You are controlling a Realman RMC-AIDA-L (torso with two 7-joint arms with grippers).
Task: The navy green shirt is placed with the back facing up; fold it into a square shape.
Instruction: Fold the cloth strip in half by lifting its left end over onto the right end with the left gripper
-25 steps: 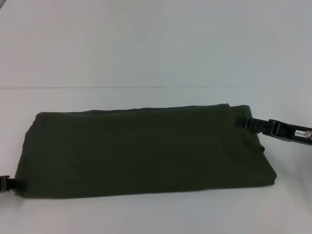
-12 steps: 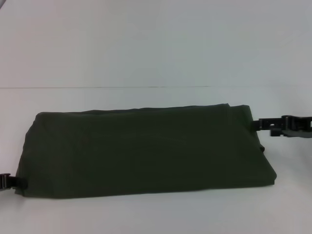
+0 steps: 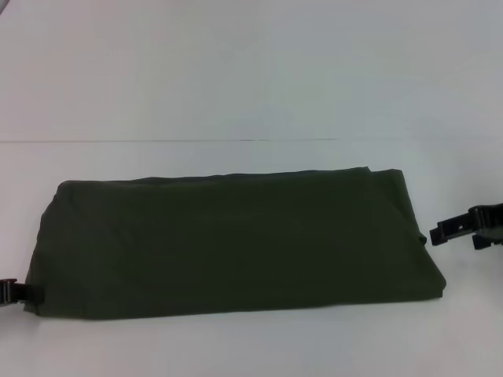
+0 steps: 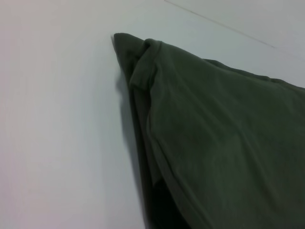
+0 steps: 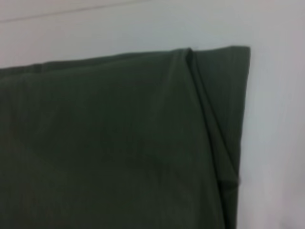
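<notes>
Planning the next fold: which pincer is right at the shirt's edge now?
The left pincer, touching the shirt's near left corner. The right pincer sits apart from the right edge, table showing between.

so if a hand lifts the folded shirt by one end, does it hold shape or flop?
Likely flops: the dark green shirt is soft matte fabric, lying in loose stacked layers that gape at the corner in the left wrist view. Those layers would probably slide apart and sag. Pushed, it would more likely bunch and wrinkle than slide whole. Probably light for its size.
</notes>
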